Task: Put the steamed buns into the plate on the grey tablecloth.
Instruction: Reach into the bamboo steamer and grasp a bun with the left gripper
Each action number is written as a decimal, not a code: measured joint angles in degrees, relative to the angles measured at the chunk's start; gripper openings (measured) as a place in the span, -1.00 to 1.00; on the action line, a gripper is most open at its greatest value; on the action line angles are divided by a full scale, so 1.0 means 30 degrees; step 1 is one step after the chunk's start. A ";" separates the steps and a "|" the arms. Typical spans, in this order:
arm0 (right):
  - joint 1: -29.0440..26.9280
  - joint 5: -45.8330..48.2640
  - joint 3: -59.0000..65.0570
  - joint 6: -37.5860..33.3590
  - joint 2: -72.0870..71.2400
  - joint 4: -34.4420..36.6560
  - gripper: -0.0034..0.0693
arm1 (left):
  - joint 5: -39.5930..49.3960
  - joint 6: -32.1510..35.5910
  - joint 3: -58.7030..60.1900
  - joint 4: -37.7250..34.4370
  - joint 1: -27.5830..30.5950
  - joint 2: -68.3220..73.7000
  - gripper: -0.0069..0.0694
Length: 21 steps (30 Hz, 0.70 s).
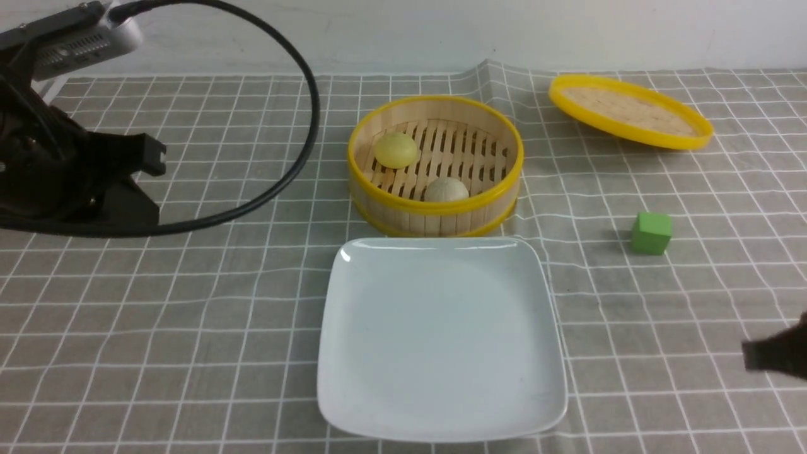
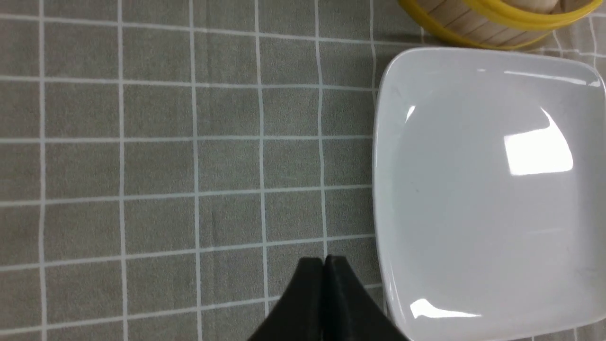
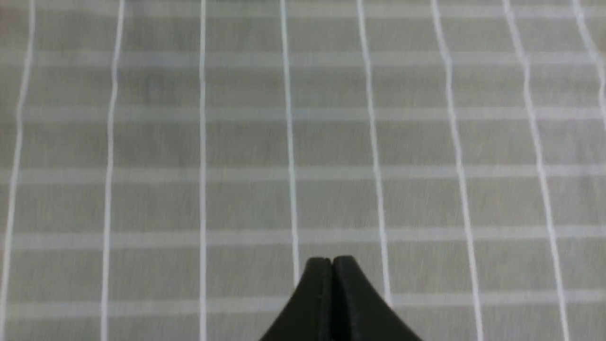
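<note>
A pale yellow steamed bun and a beige-grey steamed bun sit inside the round bamboo steamer basket. The white square plate lies empty on the grey tablecloth just in front of the basket; it also shows in the left wrist view. My left gripper is shut and empty, above the cloth to the left of the plate. My right gripper is shut and empty, low over bare cloth at the right; only its dark tip shows in the front view.
The round bamboo lid lies tilted at the back right. A green cube stands right of the basket. The left arm's black cable loops over the cloth at the left. A fold in the cloth runs behind the basket.
</note>
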 joint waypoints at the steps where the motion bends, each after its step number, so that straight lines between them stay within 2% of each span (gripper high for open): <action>1: 0.0433 0.1315 -0.0468 -0.1022 -0.0005 0.1663 -0.91 | -0.0123 0.0100 0.0000 -0.0158 0.0000 0.0000 -0.77; 4: 0.1236 0.2476 -0.1592 -0.3062 -0.0005 0.5553 -0.91 | -0.0091 0.0292 -0.0305 -0.0830 0.0000 0.0230 -0.77; 5: 0.1319 0.2413 -0.1668 -0.3312 -0.0005 0.5785 -0.91 | -0.0067 0.0312 -0.0419 -0.0921 0.0000 0.0267 -0.77; 7: 0.1531 0.1607 -0.2619 -0.4572 0.0052 0.8388 -0.90 | 0.0776 0.0357 -0.1640 -0.1348 0.0000 0.1190 -0.77; 10: 0.1531 0.1521 -0.3768 -0.5886 0.0658 0.9810 -0.90 | 0.2294 0.0420 -0.3729 -0.1489 -0.0019 0.2749 -0.77; 13: 0.1531 0.2495 -0.4985 -0.6967 0.1888 1.0283 -0.90 | 0.3581 0.0420 -0.6021 -0.1334 -0.0466 0.4537 -0.76; 17: 0.1531 0.4098 -0.7276 -0.8198 0.4788 1.0341 -0.88 | 0.4380 0.0187 -1.0016 -0.0012 -0.2527 0.7636 -0.72; 18: 0.1531 0.4149 -0.7276 -0.8198 0.4788 1.0312 -0.88 | 0.4399 0.0188 -1.0016 0.0091 -0.2670 0.7811 -0.71; 19: 0.1531 0.4707 -0.8173 -0.8347 0.5830 1.0133 -0.87 | 0.4489 -0.0097 -1.2258 0.1291 -0.3906 0.9612 -0.68; 21: 0.1531 0.4981 -0.8647 -0.8347 0.6348 0.9885 -0.86 | 0.4521 -0.0340 -1.3402 0.2187 -0.4650 1.0512 -0.66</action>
